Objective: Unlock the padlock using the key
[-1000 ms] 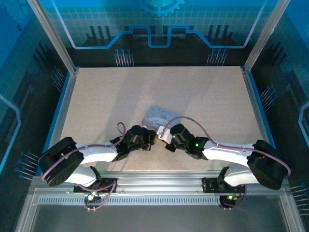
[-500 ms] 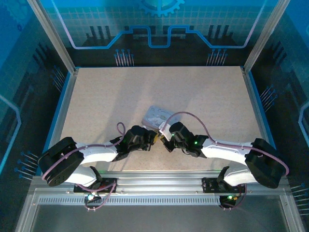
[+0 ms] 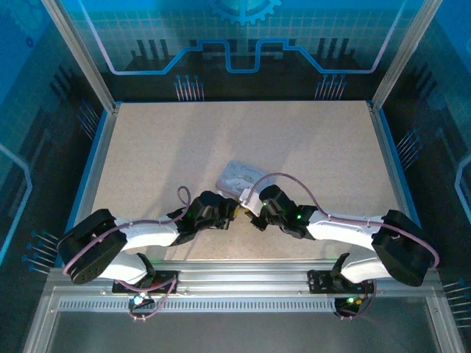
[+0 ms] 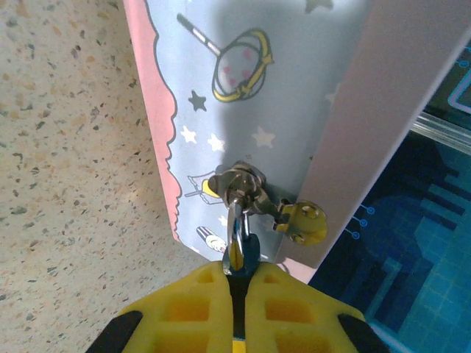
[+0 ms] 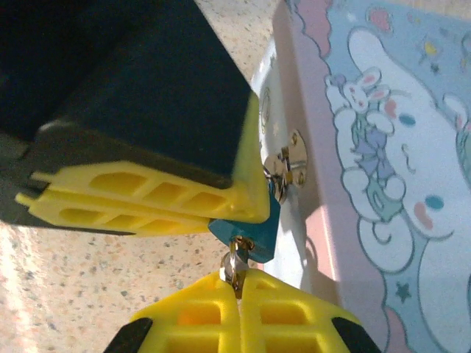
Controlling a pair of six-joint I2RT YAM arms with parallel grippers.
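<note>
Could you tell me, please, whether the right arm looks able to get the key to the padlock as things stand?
Probably yes: the right end effector is shut on the key, whose tip seems to touch the padlock, gripped by the left end effector, with nothing between them.

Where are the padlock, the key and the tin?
padlock [image 5: 256, 234], right wrist view, blue body.
key [image 5: 234, 263], right wrist view, silvery shaft.
tin [image 5: 412, 184], right wrist view, cartoon lid.

Padlock [image 5: 254, 229] mostly hidden behind left gripper [image 5: 239, 215]; key [image 5: 234, 263] perhaps half-buried in right gripper [image 5: 237, 283].
</note>
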